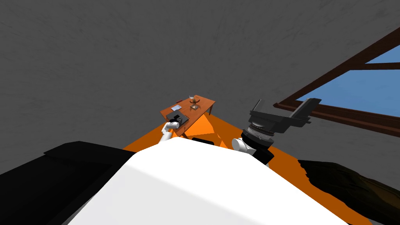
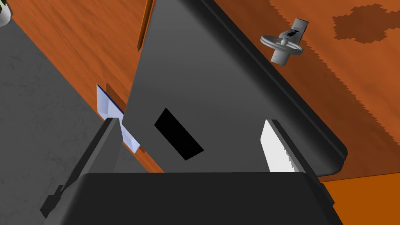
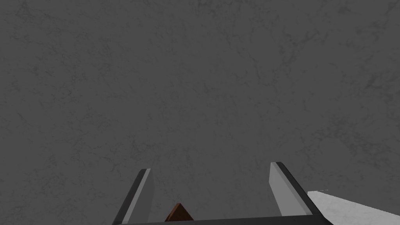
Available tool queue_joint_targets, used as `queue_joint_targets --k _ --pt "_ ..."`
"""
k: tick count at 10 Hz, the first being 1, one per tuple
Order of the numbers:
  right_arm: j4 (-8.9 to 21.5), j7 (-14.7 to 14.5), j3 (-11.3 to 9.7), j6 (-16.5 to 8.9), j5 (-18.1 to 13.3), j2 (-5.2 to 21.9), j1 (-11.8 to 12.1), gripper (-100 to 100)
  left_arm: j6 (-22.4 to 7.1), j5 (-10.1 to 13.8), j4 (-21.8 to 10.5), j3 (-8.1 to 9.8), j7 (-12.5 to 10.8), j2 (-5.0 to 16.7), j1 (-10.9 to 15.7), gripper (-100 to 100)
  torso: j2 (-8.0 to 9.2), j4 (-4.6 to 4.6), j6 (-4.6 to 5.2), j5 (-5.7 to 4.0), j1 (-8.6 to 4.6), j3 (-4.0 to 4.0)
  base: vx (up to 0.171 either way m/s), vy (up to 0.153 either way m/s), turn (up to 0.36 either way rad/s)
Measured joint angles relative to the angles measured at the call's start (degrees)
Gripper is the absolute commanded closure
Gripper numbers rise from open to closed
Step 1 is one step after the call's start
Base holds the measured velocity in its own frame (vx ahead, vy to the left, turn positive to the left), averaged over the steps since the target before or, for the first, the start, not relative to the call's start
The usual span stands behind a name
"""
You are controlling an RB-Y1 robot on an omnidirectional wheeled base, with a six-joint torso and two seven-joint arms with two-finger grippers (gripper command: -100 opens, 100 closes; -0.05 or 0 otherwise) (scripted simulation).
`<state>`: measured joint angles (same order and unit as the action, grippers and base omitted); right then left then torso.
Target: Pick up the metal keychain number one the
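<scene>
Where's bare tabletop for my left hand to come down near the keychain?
Widest bare wood on the table lies beside the keychain, on the side away from the dark grey slab. Between keychain and slab the gap is narrow. Also tight: the strip on the slab's other side, holding a white card at the table's edge and a thin brown stick.

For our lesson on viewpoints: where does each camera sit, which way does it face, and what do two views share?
Head view: on the head, steeply down at a wooden table; left gripper over it, right gripper raised.
Left wrist view: on the left hand, down at a dark slab and the keychain beside it; open fingers show.
Right wrist view: on the right hand, facing a grey wall; open fingers show.
Shared: head and left wrist views both show the wooden table and dark slab.
</scene>
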<state>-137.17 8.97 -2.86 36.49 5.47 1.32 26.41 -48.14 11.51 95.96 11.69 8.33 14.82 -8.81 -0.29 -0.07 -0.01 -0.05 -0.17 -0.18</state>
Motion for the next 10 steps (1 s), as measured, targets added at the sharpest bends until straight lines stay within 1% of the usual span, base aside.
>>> queue_joint_targets --k 2,6,10 --pt "0.0 0.0 0.0 0.0 0.0 0.0 0.0 0 -2.6 0.3 -1.7 0.76 0.1 0.3 0.9 -100 0.03 0.01 0.00 0.01 0.05 0.02 0.058 -0.045 0.040" --pt "0.0 0.0 0.0 0.0 0.0 0.0 0.0 0 -7.6 1.2 -4.1 2.38 0.4 0.9 1.9 -100 0.01 0.00 0.00 0.01 0.05 0.00 0.068 -0.044 0.040" --pt "0.0 0.0 0.0 0.0 0.0 0.0 0.0 0 -12.7 1.3 -6.4 3.79 0.2 1.4 3.5 -100 0.03 0.01 0.01 0.02 0.12 0.01 0.069 -0.041 0.048"
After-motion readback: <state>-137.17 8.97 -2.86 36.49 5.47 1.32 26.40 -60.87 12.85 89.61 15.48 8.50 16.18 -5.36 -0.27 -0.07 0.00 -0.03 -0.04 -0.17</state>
